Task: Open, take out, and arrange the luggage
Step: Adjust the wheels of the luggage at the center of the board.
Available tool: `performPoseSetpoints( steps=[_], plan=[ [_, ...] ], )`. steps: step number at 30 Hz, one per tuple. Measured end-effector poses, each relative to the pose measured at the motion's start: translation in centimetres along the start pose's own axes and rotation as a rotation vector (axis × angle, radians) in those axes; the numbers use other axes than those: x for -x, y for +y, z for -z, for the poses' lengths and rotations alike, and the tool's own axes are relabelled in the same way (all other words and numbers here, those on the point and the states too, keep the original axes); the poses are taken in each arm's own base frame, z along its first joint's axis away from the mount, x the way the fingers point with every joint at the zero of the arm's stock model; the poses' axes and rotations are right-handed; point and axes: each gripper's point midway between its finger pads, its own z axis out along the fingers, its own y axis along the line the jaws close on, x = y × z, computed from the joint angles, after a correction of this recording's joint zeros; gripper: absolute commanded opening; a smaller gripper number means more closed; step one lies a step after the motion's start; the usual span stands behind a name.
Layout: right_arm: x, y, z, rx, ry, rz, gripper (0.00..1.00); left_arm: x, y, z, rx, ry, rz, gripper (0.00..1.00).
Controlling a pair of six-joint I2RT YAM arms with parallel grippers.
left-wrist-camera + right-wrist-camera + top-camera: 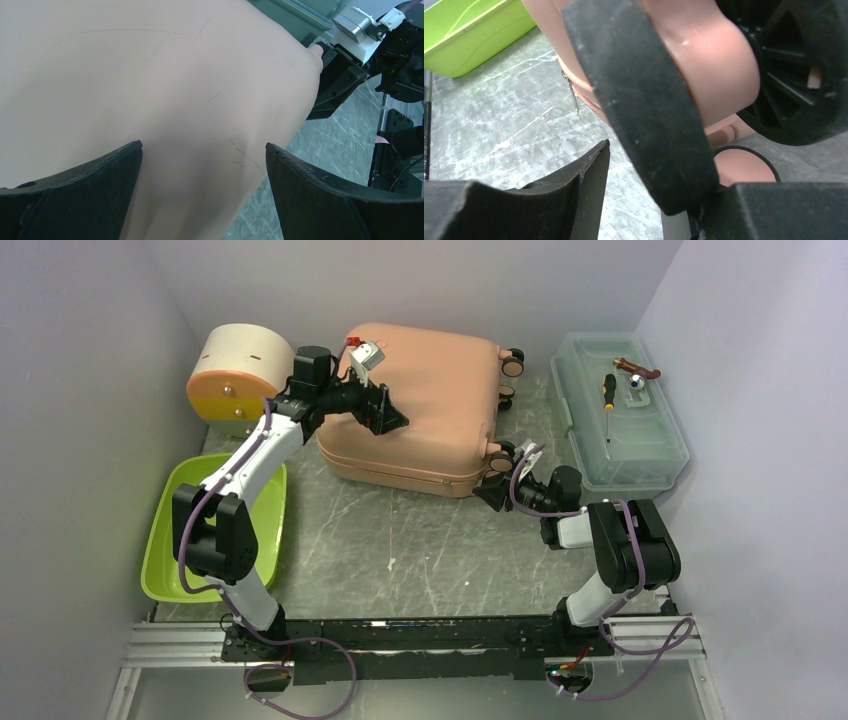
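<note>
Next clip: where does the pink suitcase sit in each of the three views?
Top external: the suitcase lies at top centre, between the cream box and the toolbox.
Left wrist: its pink shell fills most of the frame.
Right wrist: its rounded corner sits top centre, a wheel at right.
Shared landmark: the grey marbled table.

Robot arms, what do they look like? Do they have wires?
The left arm and right arm are both made of white tubes joined by chunky black blocks. Yes, a thin purple cable loops loosely along each one. The left gripper and right gripper are black, each with two thick, wedge-shaped fingers that look matte and slightly grainy.
</note>
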Motion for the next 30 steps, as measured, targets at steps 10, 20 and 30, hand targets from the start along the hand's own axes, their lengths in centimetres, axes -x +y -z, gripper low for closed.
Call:
performPoseSetpoints(
  steps=[10,20,30],
  plan=[
    [0.2,-0.6,0.0,-0.034,-0.007,0.006,0.24,0.0,0.0,0.0,-0.001,0.000,0.000,1.00],
    [0.6,0.0,-0.1,0.001,-0.018,0.026,0.00,0.0,0.0,0.0,-0.001,0.001,0.000,0.99],
    [0.7,1.0,0.1,0.030,-0.005,0.034,0.00,0.1,-0.3,0.2,-0.004,0.014,0.009,1.00]
  ],
)
